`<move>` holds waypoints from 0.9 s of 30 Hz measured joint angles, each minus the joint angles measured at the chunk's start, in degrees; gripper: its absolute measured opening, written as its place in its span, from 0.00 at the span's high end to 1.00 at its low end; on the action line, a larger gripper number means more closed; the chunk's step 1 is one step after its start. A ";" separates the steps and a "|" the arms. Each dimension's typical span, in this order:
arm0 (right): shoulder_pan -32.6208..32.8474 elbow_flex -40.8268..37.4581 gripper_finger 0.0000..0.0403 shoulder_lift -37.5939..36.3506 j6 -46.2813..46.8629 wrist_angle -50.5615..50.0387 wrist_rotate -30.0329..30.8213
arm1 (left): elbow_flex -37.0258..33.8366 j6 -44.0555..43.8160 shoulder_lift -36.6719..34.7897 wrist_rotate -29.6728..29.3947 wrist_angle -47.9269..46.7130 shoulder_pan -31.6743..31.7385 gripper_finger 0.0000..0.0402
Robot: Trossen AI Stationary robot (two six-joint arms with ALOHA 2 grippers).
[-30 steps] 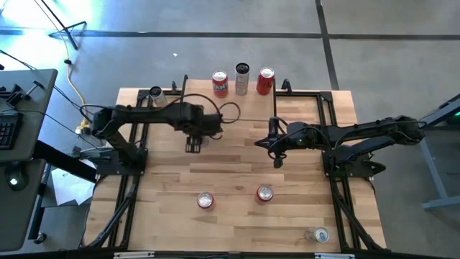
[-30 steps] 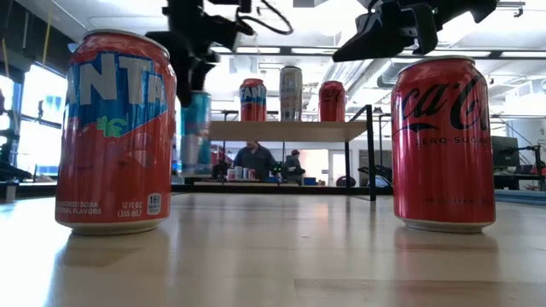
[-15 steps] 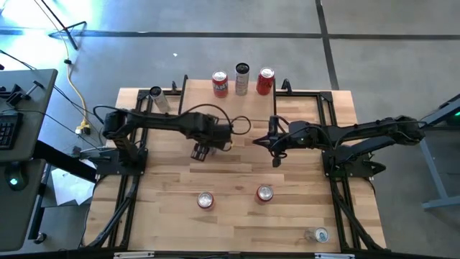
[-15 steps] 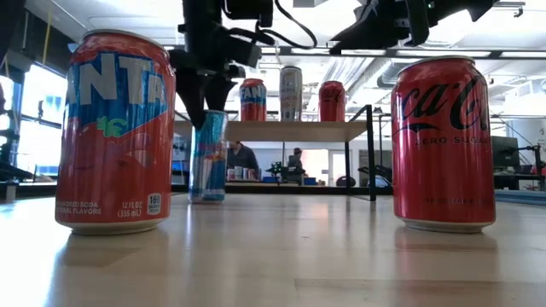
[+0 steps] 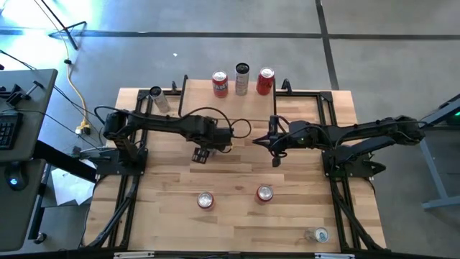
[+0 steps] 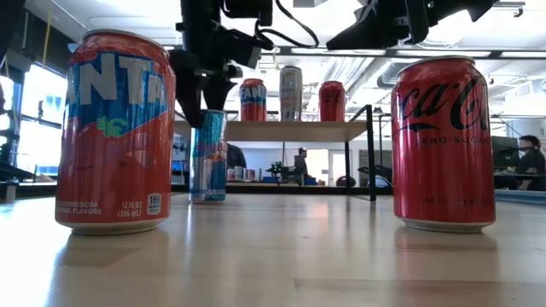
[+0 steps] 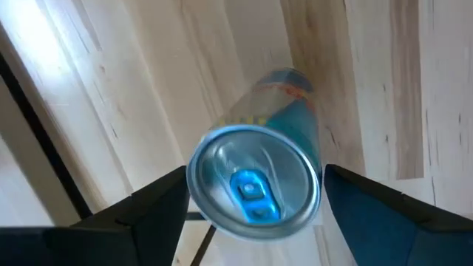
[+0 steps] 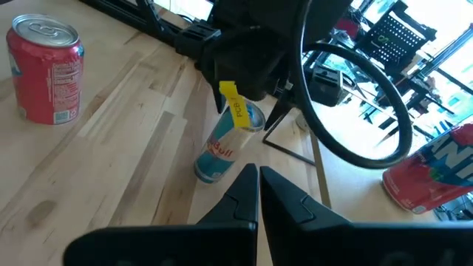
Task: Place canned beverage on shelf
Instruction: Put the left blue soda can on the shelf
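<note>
A slim blue-and-silver can (image 6: 208, 158) stands on the table in front of the shelf (image 6: 290, 130), a small rack with a light wooden top and black wire legs at the table's far edge (image 5: 248, 104). My left gripper (image 5: 200, 153) is over the can and open around its top end; the can also shows in the left wrist view (image 7: 255, 185) and the right wrist view (image 8: 222, 151). My right gripper (image 5: 275, 157) is shut and empty, hovering above the table to the right of the can. My left gripper is letting go of the slim can, with the can's upper end loose between its two fingers. The fingers (image 6: 193, 98) come from above, pointing down. The can stands about upright below them with its base on the table.
Three cans stand on the shelf (image 5: 220, 83) (image 5: 241, 78) (image 5: 266, 80). A red Fanta can (image 5: 206, 201) and a red Coca-Cola can (image 5: 264, 193) stand near the front. Another can stands at the near right corner (image 5: 320, 234), and a slim one at the far left (image 5: 155, 94).
My left gripper has carried the slim can toward the table's right edge and a little nearer, and has gone down. The can, which hung clear of the table a second ago, now rests with its base on the table. My right arm has kept still.
</note>
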 joint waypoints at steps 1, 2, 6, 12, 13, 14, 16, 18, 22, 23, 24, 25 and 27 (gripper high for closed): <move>0.00 0.00 1.00 0.00 0.14 0.02 0.00 | 0.09 -0.34 -0.03 -0.36 -0.43 0.00 0.25; 0.00 0.00 1.00 0.00 0.14 0.02 0.00 | 0.31 -0.80 -0.05 -0.92 -0.98 0.00 0.25; 0.00 0.00 1.00 0.00 1.07 0.02 0.02 | 1.42 -1.35 -0.78 -1.48 -1.58 0.07 0.25; 0.00 0.02 1.00 0.00 2.20 0.02 0.05 | 3.54 -2.61 -1.08 -1.18 -1.58 0.73 0.25; 0.00 0.00 1.00 0.02 2.82 0.05 0.20 | 3.67 -2.81 -1.10 -1.13 -1.07 0.81 0.25; 0.00 0.02 1.00 0.02 3.21 0.24 0.64 | 3.67 -2.81 -1.12 -1.13 -0.37 0.83 0.25; 0.00 0.02 1.00 0.02 4.22 0.70 1.87 | 3.54 -2.83 -1.47 -1.06 0.22 1.03 0.25; -0.02 0.02 1.00 0.02 4.96 0.91 2.97 | 3.45 -3.05 -2.00 -0.96 0.95 1.33 0.25; -0.04 0.04 1.00 0.02 6.23 1.31 4.35 | 3.37 -5.07 -3.73 -0.97 0.82 2.06 0.25; -0.02 0.04 1.00 0.02 6.32 1.29 4.64 | 3.37 -5.83 -4.33 -0.99 0.51 2.25 0.25; -0.02 0.04 1.00 0.02 6.24 1.32 4.64 | 3.35 -6.96 -5.06 -0.91 0.27 2.40 0.25; -0.02 0.04 1.00 0.02 5.98 1.38 4.65 | 3.34 -8.58 -5.86 -0.66 0.23 2.45 0.25; -0.02 0.04 1.00 0.02 5.06 1.85 4.79 | 2.83 -13.27 -7.93 0.88 0.95 2.44 0.25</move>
